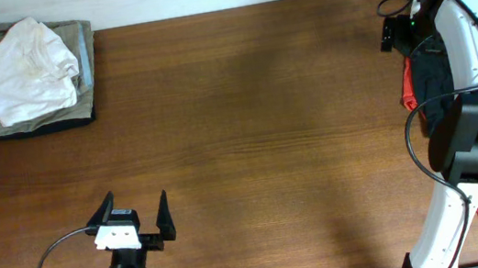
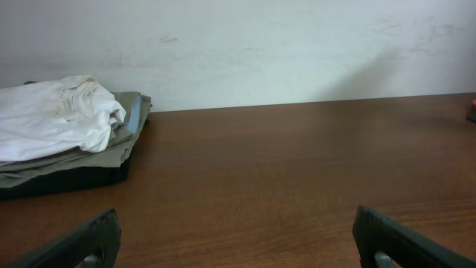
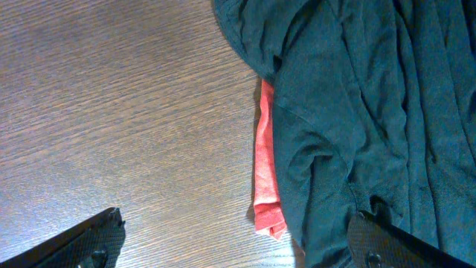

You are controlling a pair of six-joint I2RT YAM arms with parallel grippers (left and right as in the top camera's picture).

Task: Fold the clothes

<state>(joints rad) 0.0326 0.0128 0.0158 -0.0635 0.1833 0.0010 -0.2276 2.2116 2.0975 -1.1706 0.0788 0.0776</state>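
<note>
Stack (image 2: 67, 134) lies on the table (image 2: 297, 164), ahead and left of the left claw (image 2: 235, 216), well apart. Pile (image 3: 357, 112) lies ahead-right of the right claw (image 3: 236, 216), under its right finger.

We see the bench (image 1: 248, 133) under soft, even light, with faint darker patches across its middle. The white shirt (image 1: 22, 70) at far left is nearly washed out. From the left wrist, the wall (image 2: 260, 45) carries a dim diagonal shadow at right, and the near jaws blur. The right wrist view shows crisp, greyer wood grain.
</note>
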